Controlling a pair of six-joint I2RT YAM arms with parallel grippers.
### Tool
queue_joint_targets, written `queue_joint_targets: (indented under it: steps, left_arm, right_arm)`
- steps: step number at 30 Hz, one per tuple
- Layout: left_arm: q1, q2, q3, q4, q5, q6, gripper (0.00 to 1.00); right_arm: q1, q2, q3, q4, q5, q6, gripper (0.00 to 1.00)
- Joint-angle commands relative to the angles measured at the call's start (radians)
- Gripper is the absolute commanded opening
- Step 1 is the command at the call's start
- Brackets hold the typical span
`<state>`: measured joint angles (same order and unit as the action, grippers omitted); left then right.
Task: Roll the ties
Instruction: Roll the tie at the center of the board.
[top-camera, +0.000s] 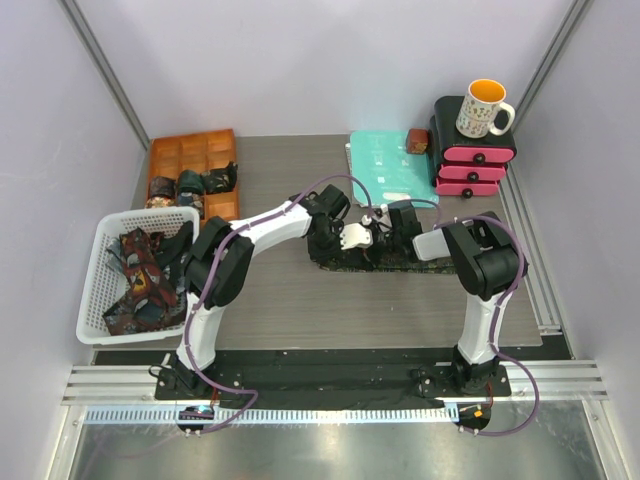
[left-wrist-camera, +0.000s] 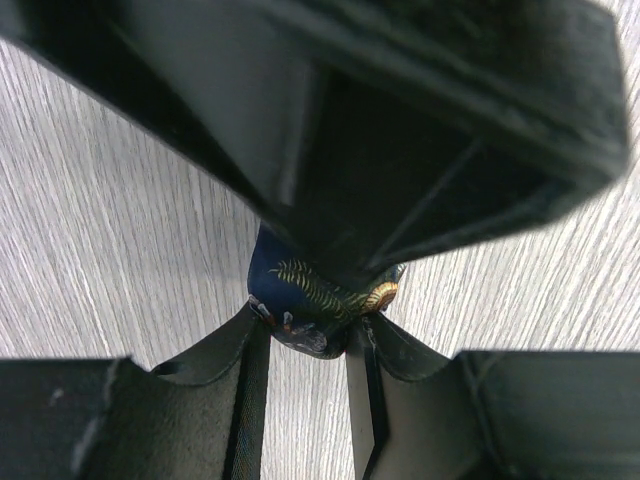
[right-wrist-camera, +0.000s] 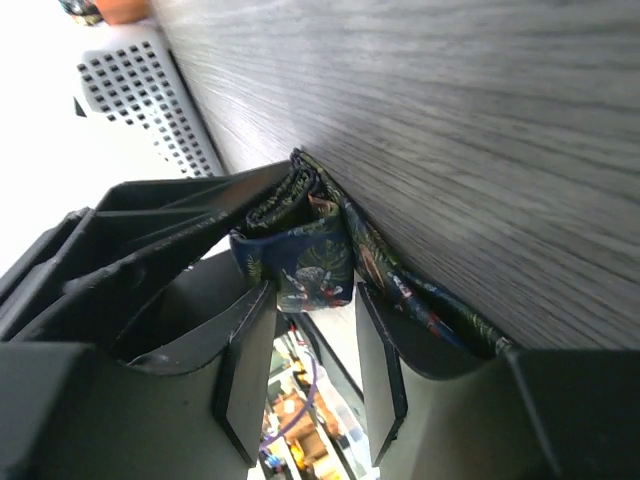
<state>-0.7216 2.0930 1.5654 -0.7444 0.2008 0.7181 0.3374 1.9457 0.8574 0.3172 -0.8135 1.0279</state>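
Pinching the tie (left-wrist-camera: 320, 298) near the teal folder (top-camera: 385, 165) in my narrowly parted left gripper (left-wrist-camera: 308, 335); my right gripper (right-wrist-camera: 313, 295) is straddling its rolled end, grip unclear, so loose coils are risking unravelling.

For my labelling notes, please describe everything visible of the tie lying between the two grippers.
The tie is dark navy fabric printed with leaves and small figures. It lies as a flat strip on the grey table, one end folded into a small roll. The left gripper and right gripper both pinch that roll.
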Motion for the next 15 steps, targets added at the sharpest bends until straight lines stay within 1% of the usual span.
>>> queue_joint_targets:
  steps: [1, 6, 15]
  left_arm:
    - [-0.006, 0.079, -0.042, -0.039, -0.009, -0.006, 0.28]
    - [-0.006, 0.078, -0.042, -0.038, -0.006, -0.011, 0.28]
    - [-0.004, 0.076, -0.047, -0.038, -0.006, -0.014, 0.29]
  right_arm:
    - [-0.011, -0.045, 0.003, 0.14, -0.019, 0.075, 0.43]
    - [0.005, -0.033, -0.007, 0.172, -0.009, 0.103, 0.44]
    - [0.037, 0.021, -0.029, 0.214, 0.008, 0.106, 0.45]
